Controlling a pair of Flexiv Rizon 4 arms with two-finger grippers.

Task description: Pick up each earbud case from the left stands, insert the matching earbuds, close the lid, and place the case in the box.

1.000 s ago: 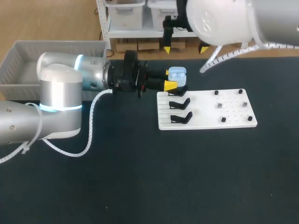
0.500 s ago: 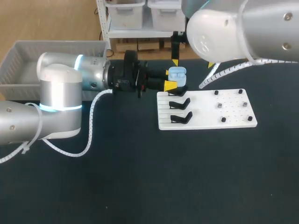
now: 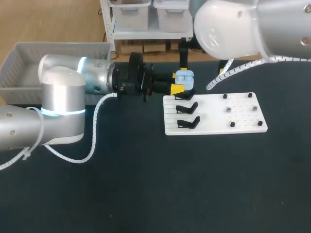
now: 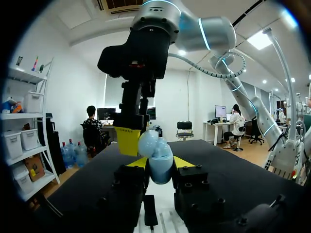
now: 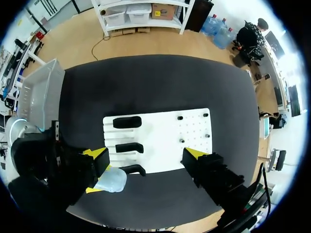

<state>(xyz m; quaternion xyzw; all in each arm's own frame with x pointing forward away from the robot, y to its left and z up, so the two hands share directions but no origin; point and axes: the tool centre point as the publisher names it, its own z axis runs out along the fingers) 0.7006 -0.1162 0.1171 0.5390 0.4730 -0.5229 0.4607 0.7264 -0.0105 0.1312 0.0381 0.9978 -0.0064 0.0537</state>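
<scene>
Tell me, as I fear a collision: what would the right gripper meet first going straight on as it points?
Probably the white board, near a black stand: the right gripper points down at it, open. One finger might first graze the earbud case held by the left gripper; depth is unclear.

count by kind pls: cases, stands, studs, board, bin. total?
Light-blue earbud case: 1
Black stands: 3
Small black or grey studs: 6
White perforated board: 1
Grey plastic bin: 1
Total: 12
</scene>
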